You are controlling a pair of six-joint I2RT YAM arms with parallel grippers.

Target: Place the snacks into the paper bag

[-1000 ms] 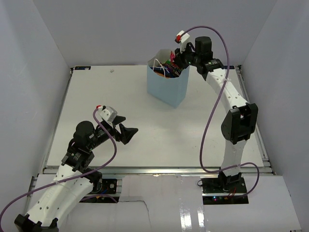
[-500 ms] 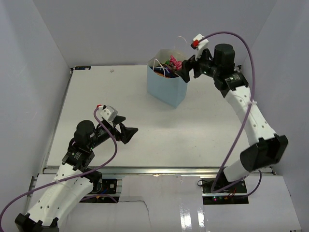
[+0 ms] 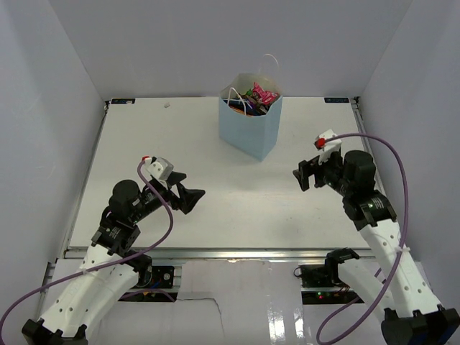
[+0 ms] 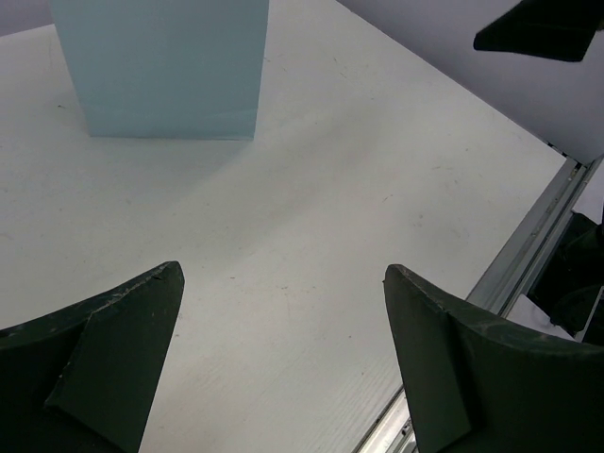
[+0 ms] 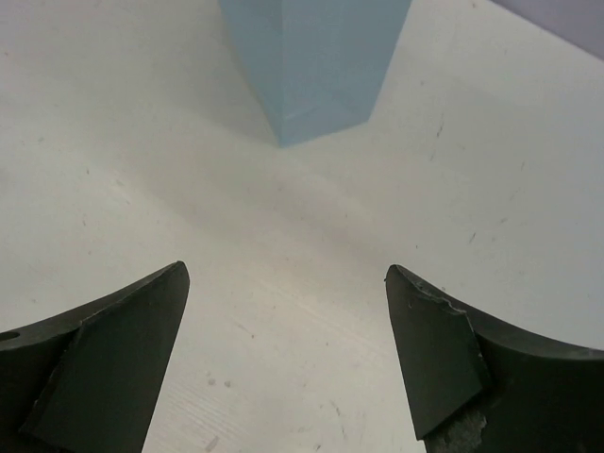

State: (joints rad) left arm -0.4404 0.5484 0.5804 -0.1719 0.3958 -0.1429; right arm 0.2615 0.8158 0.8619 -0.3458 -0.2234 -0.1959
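The light blue paper bag (image 3: 251, 129) stands upright at the back middle of the table, white cord handles poking up. Snacks (image 3: 257, 97) fill its mouth, a pink packet on top with dark and green ones beneath. The bag's lower wall also shows in the left wrist view (image 4: 165, 71) and the right wrist view (image 5: 316, 61). My left gripper (image 3: 192, 196) hovers open over the front left of the table, nothing between its fingers. My right gripper (image 3: 302, 175) hangs open and empty to the bag's front right, well apart from it.
White walls enclose the table (image 3: 180, 144) on three sides. A metal rail (image 3: 230, 251) runs along the near edge, and shows in the left wrist view (image 4: 528, 250). Purple cables loop from both arms.
My right arm has pulled back from over the bag's mouth, toward the front right, and lowered. Its gripper opened and a pink packet now lies on top in the bag. The left arm stayed still.
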